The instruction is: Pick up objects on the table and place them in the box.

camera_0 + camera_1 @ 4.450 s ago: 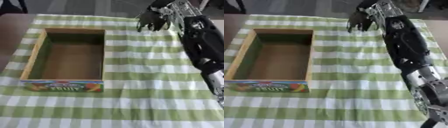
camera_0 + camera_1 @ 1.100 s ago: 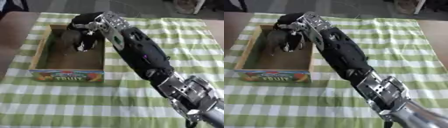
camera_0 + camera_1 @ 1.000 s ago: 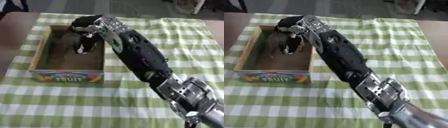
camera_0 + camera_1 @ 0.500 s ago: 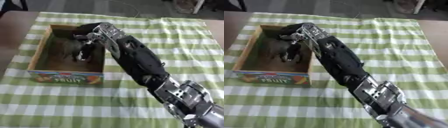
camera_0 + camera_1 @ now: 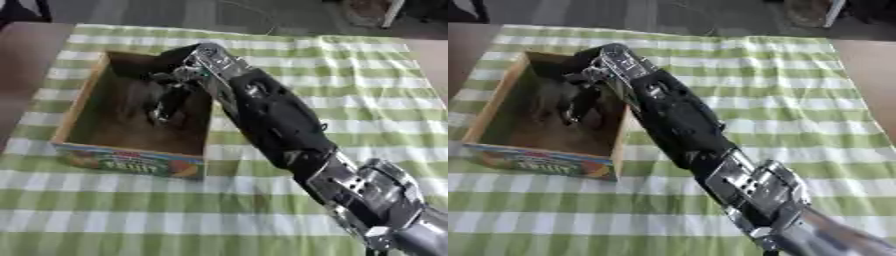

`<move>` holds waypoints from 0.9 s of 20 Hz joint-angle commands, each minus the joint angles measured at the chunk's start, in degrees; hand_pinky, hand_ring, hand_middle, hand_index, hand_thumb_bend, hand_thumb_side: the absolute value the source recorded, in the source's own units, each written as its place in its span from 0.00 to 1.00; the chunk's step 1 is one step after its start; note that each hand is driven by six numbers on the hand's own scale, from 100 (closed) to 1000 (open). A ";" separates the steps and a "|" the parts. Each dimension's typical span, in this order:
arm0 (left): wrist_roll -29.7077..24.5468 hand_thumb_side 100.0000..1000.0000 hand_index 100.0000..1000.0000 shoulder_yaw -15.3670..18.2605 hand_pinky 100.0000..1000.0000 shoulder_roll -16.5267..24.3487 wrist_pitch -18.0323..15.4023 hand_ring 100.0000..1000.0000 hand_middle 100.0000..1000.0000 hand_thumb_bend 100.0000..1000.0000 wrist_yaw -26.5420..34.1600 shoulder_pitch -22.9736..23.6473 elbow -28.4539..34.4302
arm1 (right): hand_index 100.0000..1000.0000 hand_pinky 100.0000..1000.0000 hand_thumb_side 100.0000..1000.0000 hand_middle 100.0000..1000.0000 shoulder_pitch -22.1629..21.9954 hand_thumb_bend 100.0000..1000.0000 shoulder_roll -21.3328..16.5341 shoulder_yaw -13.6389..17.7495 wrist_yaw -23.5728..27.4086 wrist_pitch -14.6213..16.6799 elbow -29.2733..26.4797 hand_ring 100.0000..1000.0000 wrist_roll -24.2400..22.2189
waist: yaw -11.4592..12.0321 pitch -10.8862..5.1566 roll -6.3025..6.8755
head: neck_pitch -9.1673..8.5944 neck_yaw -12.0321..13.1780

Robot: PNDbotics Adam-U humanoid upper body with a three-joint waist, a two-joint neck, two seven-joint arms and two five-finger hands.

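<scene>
A shallow wooden box [image 5: 80,102] with a bright fruit-print front panel sits open-topped on the left of the table. A dark object [image 5: 163,102], too blurred to identify, hangs inside it over the brown floor.

- Both views are evenly lit by soft, moderately bright light; its source cannot be told.
- No hard shadows fall on the cloth [image 5: 350,100]; only a faint darkening lies beside the arm [image 5: 280,125].
- The inside of the box [image 5: 79,105] is the dimmest part, its floor a murky brown.
- The right hand [image 5: 166,97] is black against that dark floor, so its outline smears and its fingers are hard to separate.
- Silver parts of the arm near the lower right catch pale highlights.
- Everything is soft; the printing on the box front is blurred.
- The area around the hand, inside the box, is most blurred.
</scene>
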State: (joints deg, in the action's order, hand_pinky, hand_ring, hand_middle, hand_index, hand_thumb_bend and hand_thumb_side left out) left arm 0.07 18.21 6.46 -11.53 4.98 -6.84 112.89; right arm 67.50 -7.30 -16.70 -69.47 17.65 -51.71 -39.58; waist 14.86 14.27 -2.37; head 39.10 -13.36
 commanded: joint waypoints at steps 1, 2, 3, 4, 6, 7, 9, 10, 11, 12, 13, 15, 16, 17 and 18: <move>-0.09 0.79 0.52 -0.13 0.28 0.51 0.10 0.32 0.69 0.00 0.33 -0.40 0.93 | 1.00 0.92 0.68 0.92 1.16 0.55 -2.40 -0.13 1.28 0.06 -2.91 0.98 -1.43 | 0.06 -0.97 0.34 | -0.78 -0.22; -0.09 0.79 0.52 -0.13 0.28 0.51 0.10 0.32 0.69 0.00 0.34 -0.41 0.93 | 1.00 0.93 0.66 0.93 1.20 0.61 -2.59 -0.11 1.64 -0.06 -3.22 0.99 -1.84 | 0.06 -0.95 0.34 | -0.79 -0.23; -0.11 0.79 0.52 -0.15 0.28 0.51 0.09 0.32 0.69 0.00 0.35 -0.43 0.92 | 1.00 0.93 0.66 0.94 1.33 0.64 -2.73 -0.05 1.99 -0.13 -3.51 0.99 -2.27 | 0.05 -0.92 0.35 | -0.79 -0.22; -0.14 0.79 0.52 -0.16 0.28 0.50 0.09 0.32 0.69 0.00 0.36 -0.43 0.91 | 1.00 0.94 0.65 0.95 1.48 0.69 -2.83 0.00 2.33 -0.17 -3.76 1.00 -2.71 | 0.05 -0.91 0.35 | -0.78 -0.22; -0.15 0.79 0.52 -0.13 0.28 0.51 0.09 0.32 0.69 0.00 0.35 -0.42 0.90 | 1.00 0.95 0.64 0.98 2.04 0.77 -3.00 0.18 3.15 0.00 -4.17 1.00 -3.92 | 0.04 -0.92 0.30 | -0.66 -0.24; -0.15 0.79 0.52 -0.12 0.28 0.52 0.11 0.32 0.69 0.00 0.35 -0.42 0.90 | 1.00 0.96 0.66 0.99 2.33 0.80 -3.07 0.26 3.67 0.19 -4.31 1.00 -4.75 | 0.02 -0.94 0.27 | -0.63 -0.24; -0.15 0.79 0.52 -0.11 0.28 0.55 0.14 0.32 0.69 0.00 0.34 -0.43 0.92 | 1.00 0.97 0.63 1.00 2.79 0.81 -3.31 0.36 4.44 0.41 -4.68 1.00 -6.33 | -0.04 -0.97 0.21 | -0.63 -0.24; -0.15 0.79 0.52 -0.10 0.28 0.57 0.16 0.32 0.69 0.00 0.34 -0.44 0.93 | 1.00 0.97 0.62 1.00 2.94 0.81 -3.44 0.34 4.54 0.43 -4.96 1.00 -6.96 | -0.09 -0.99 0.18 | -0.66 -0.25; -0.14 0.79 0.52 -0.10 0.28 0.57 0.18 0.32 0.68 0.00 0.34 -0.47 0.94 | 1.00 0.98 0.56 1.00 2.92 0.76 -3.34 0.38 5.05 0.54 -5.03 1.00 -7.61 | -0.11 -0.99 0.15 | -0.71 -0.28; -0.16 0.79 0.52 -0.10 0.28 0.57 0.21 0.32 0.68 0.00 0.34 -0.48 0.95 | 1.00 0.99 0.51 1.00 2.90 0.72 -3.28 0.42 5.80 0.64 -5.00 1.00 -8.28 | -0.12 -1.00 0.12 | -0.74 -0.29; -0.19 0.79 0.52 -0.12 0.28 0.56 0.24 0.32 0.68 0.00 0.33 -0.48 0.95 | 1.00 0.99 0.46 1.00 2.85 0.65 -3.21 0.40 6.61 0.75 -4.95 1.00 -8.92 | -0.11 -1.01 0.11 | -0.77 -0.28; -0.21 0.78 0.52 -0.10 0.28 0.55 0.25 0.32 0.68 0.00 0.33 -0.51 0.98 | 1.00 1.00 0.34 1.00 2.70 0.19 -3.08 0.43 8.70 0.94 -5.04 1.00 -9.65 | -0.05 -0.99 0.10 | -0.82 -0.27; -0.20 0.77 0.52 -0.08 0.28 0.55 0.23 0.32 0.68 0.00 0.33 -0.52 0.99 | 1.00 1.00 0.26 1.00 2.63 0.05 -3.07 0.40 9.99 1.16 -5.05 1.00 -10.02 | -0.02 -0.98 0.11 | -0.81 -0.25; -0.20 0.77 0.52 -0.06 0.28 0.56 0.22 0.32 0.68 0.00 0.32 -0.51 0.99 | 1.00 1.00 0.21 1.00 2.60 0.00 -3.10 0.36 11.18 1.36 -5.12 1.00 -10.29 | -0.01 -0.96 0.12 | -0.77 -0.25; -0.19 0.78 0.52 -0.04 0.28 0.55 0.20 0.32 0.68 0.00 0.32 -0.51 1.00 | 1.00 1.00 0.23 1.00 2.58 0.02 -3.18 0.30 12.17 1.47 -5.20 1.00 -10.48 | -0.01 -0.95 0.10 | -0.74 -0.28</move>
State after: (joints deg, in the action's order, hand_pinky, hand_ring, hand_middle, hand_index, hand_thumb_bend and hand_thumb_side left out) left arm -0.14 18.21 6.46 -11.32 4.98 -7.00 112.89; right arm 68.61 -9.42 -16.70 -58.89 17.66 -55.53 -48.39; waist 14.80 14.27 -2.61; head 38.87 -13.54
